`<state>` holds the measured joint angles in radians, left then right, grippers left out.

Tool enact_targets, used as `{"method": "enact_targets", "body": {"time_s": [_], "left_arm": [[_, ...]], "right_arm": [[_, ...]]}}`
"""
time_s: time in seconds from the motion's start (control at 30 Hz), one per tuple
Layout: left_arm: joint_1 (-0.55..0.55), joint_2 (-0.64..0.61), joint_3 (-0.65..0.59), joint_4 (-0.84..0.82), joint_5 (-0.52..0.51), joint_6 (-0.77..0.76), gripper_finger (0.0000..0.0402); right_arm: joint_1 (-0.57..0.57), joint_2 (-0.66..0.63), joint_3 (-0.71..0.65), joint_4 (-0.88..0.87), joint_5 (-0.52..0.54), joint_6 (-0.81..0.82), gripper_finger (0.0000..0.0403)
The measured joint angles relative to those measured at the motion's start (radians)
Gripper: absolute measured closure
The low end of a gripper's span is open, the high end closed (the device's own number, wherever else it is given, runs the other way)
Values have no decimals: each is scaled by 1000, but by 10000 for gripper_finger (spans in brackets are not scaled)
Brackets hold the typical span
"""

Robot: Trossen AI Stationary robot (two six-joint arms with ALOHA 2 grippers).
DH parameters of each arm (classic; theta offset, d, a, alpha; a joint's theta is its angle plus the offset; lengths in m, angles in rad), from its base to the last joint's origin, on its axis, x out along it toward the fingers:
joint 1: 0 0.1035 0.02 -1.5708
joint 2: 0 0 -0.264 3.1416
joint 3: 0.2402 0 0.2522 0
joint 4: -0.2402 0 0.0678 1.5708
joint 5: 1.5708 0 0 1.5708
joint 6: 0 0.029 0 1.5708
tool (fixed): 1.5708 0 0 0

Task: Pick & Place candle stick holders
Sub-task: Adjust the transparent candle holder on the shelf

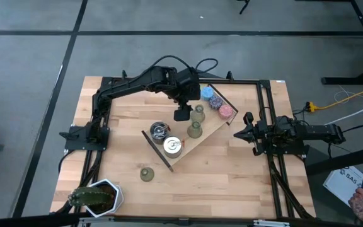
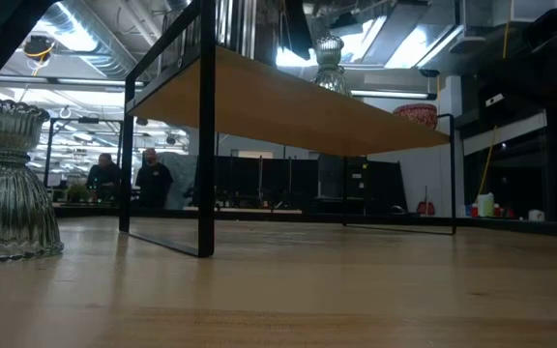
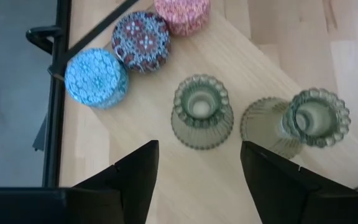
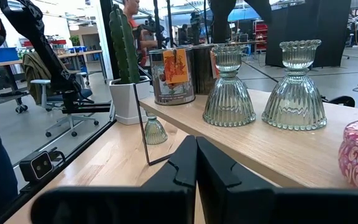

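Candle stick holder (image 3: 201,112) | left fingers (image 3: 135,171) apart (empty), just above

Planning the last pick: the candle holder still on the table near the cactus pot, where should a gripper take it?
Grip the candle holder at its narrow neck, coming straight down. It stands upright, alone on the table, its flared base too wide and sloped; the cactus pot sits clear of it.
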<state>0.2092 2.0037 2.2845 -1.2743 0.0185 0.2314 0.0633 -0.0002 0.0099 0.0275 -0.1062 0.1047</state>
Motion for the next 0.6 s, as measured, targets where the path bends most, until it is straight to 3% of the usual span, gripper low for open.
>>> {"method": "enact_targets", "body": {"time_s": [0.2,0.6], "left_arm": [[5,0,0,-36,27,2,190],[0,-26,1,-91,248,29,245]], "right_arm": [[0,0,0,0,0,0,393],[0,0,0,0,0,0,393]]}}
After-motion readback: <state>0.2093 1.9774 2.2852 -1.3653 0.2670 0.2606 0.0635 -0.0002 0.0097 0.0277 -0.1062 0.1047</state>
